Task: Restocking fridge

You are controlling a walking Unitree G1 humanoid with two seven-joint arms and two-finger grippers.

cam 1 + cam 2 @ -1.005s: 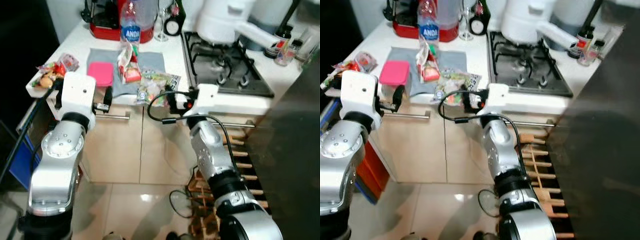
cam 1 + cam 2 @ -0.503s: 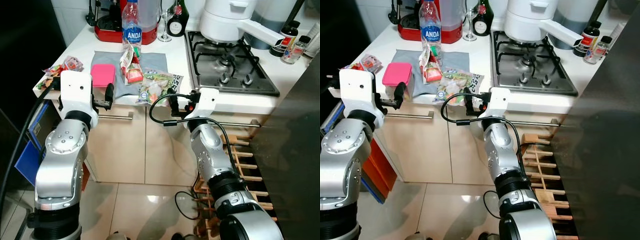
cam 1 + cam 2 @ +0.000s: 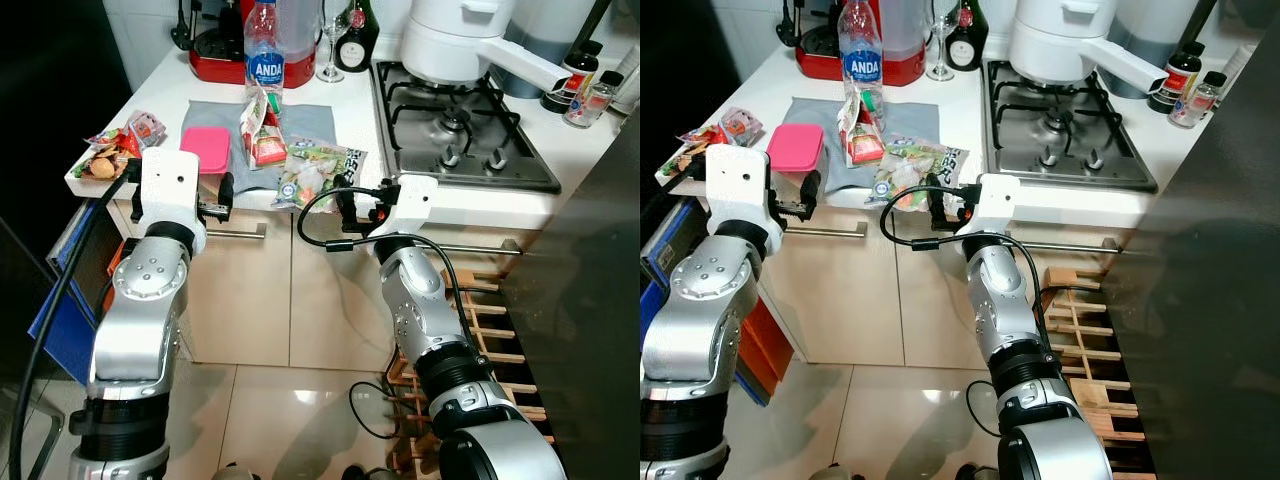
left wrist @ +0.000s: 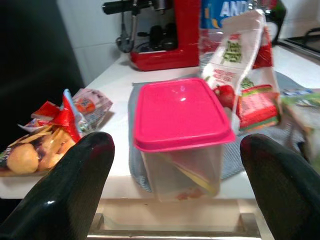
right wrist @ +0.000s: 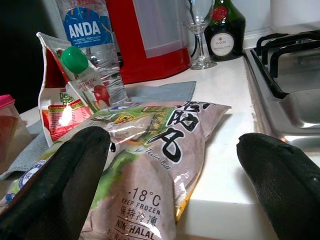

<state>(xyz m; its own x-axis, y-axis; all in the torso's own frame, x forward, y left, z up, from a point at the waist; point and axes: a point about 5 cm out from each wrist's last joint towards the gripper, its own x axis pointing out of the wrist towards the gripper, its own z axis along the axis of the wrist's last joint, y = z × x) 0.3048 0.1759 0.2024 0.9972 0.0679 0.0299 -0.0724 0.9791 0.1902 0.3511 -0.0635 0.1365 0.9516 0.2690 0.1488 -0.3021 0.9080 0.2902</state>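
Snack packets (image 3: 110, 150) sit at the far left corner of the white surface (image 3: 335, 95), close to its edge. Next along, a clear container with a pink lid (image 4: 179, 125) stands on a grey cloth (image 3: 300, 118), right at the front edge. The left tool (image 4: 175, 185) is level with it, fingers spread wide to either side of the box, not touching, nothing held. Judgement: this spacing suits a straight push forward to bracket the box before closing.

Beside the box, a red-and-white carton with a green cap (image 5: 67, 95) leans upright, with a water bottle (image 3: 263, 45) and a red coffee machine (image 3: 225, 55) behind it. Right of the carton, a frozen-food bag (image 5: 155, 165) lies flat, its near end overhanging the edge slightly. The right tool (image 5: 172, 190) faces this bag, fingers wide apart, empty, just short of the bag. Judgement: a limp flat bag is likely to sag or slip when pinched at one end.

Further right: a wine glass (image 5: 200, 30), a dark bottle (image 5: 225, 27), then a gas hob (image 3: 455, 125) carrying a white pot (image 3: 470, 45).

The items to restock all rest on the surface; no pickup has been made yet. A fridge cannot be identified here.
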